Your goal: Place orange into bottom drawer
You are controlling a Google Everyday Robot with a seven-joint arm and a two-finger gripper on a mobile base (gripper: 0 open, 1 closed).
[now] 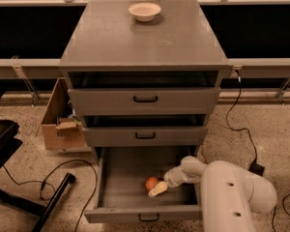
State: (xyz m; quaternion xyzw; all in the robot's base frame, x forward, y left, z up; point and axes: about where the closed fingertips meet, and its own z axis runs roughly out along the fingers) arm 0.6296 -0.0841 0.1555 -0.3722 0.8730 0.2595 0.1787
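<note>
Inside bottom drawer (120, 177), gripper (158, 189) touches orange (151, 182).

Robot lab: grey drawer cabinet (140, 42), loose floor cables (227, 123), cardboard box (55, 135), gripper (157, 190) in bottom drawer (121, 179).

At six o'clock of the desk (145, 42), bottom drawer (121, 178) pulled open. On its grey floor, orange (152, 183), off centre toward three o'clock. Inside the drawer, pincer (158, 189) just beside the orange at its five o'clock. At twelve o'clock on the desk top, cream bowl (144, 11).

End effector (158, 189) in bottom drawer (121, 178), arm (232, 197) cut off below
</note>
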